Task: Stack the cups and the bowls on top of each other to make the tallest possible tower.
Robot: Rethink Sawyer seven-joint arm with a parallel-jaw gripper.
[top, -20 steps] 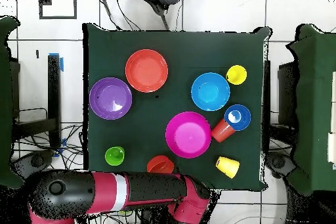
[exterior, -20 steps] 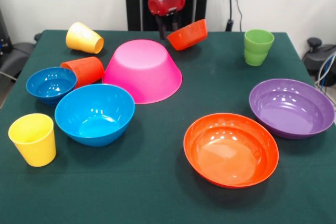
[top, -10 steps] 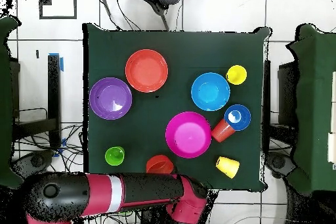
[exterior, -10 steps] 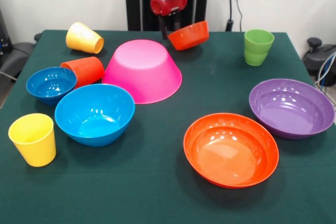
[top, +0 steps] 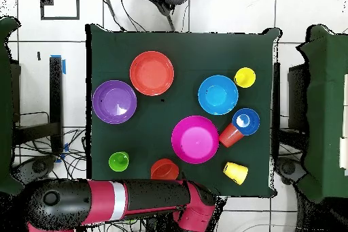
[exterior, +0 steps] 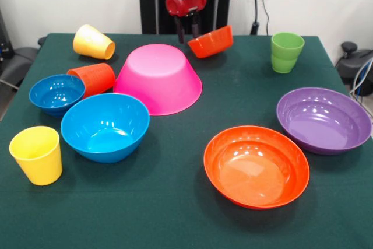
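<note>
My gripper (exterior: 187, 31) is shut on the rim of the small orange bowl (exterior: 212, 41) and holds it tilted just above the table's far edge; the bowl also shows in the overhead view (top: 164, 169). The large pink bowl (exterior: 158, 77) lies upside down alone, with nothing stacked on it. The medium blue bowl (exterior: 105, 126) and small blue bowl (exterior: 56, 93) stand upright to its left. The orange-red cup (exterior: 93, 79) and one yellow cup (exterior: 93, 42) lie on their sides. The other yellow cup (exterior: 37, 154) and the green cup (exterior: 286, 52) stand upright.
The wide shallow orange bowl (exterior: 256, 165) and the wide shallow purple bowl (exterior: 323, 119) sit upright at the front right. The arm (top: 136, 199) stretches along the table's edge by the robot's base in the overhead view.
My gripper has stayed where it was, but the small orange bowl has shifted a little to the right. Nothing else has moved.
</note>
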